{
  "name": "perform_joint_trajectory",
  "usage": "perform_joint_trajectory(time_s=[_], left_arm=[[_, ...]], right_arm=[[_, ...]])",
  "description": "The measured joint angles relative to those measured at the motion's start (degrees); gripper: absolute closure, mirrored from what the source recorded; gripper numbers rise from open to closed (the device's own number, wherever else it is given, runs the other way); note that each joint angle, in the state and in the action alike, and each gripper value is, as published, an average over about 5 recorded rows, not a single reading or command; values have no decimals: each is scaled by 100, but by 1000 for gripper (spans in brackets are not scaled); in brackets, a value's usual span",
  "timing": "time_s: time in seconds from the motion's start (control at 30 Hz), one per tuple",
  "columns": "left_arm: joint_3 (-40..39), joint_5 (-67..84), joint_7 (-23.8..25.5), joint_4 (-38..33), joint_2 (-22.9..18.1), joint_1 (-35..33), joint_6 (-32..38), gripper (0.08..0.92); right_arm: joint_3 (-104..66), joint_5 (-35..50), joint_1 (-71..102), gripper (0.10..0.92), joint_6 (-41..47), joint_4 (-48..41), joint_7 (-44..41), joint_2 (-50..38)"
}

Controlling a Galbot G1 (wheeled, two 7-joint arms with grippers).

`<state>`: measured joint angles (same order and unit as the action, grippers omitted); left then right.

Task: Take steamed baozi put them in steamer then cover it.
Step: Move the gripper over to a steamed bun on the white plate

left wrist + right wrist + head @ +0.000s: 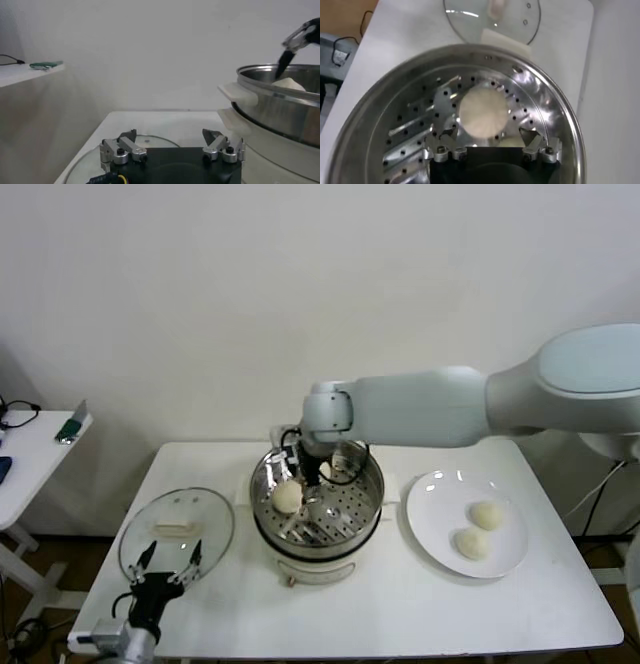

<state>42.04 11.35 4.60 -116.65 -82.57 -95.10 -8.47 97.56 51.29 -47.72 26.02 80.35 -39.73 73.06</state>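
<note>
The right gripper [312, 480] hangs inside the round shiny stainless-steel steamer [368, 506], its fingers spread apart above the perforated tray. In the right wrist view a smooth, pale cream-white steamed baozi [483, 111] lies on the tray just ahead of the open fingertips, apparently resting free, and the edge of a second pale bun [512, 142] shows between the fingers, close under the gripper. In the head view only one bun [287, 497] is plain, on the steamer's left side.

Judging by this, the step in hand is loading: two buns seem to be in, and two more cream-white buns [479, 529] sit on the flat round white plate [432, 529] to the steamer's right on the white table [400, 604]. The next move probably calls for lifting the right gripper clear of the steel rim and reaching for the plate.

The left gripper [168, 562] waits at the table's near left edge, fingers spread, over the near rim of the round clear glass cover [212, 529], which lies flat beside the steamer with its cream-white handle up.

The second bun is mostly hidden by the gripper body, so whether it touches the fingers cannot be told. The steamer's white base and side handles are only partly visible.
</note>
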Motion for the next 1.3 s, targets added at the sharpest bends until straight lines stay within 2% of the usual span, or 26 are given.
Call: perform_joint_trajectory(time_s=[0.33, 0.67, 0.93, 1.3], left_arm=[[-20, -4, -38, 66, 42, 35, 16, 177], [-54, -65, -42, 37, -19, -29, 22, 177], [-28, -93, -46, 15, -79, -51, 25, 177], [0, -110, -52, 33, -126, -61, 46, 177]], right_arm=[[880, -635, -1137, 203, -565, 875, -837, -1907], [1353, -1713, -1053, 203, -853, 1062, -1134, -3514], [899, -2369, -134, 203, -874, 849, -1132, -4041], [-87, -2926, 1247, 203, -822, 353, -949, -4066]])
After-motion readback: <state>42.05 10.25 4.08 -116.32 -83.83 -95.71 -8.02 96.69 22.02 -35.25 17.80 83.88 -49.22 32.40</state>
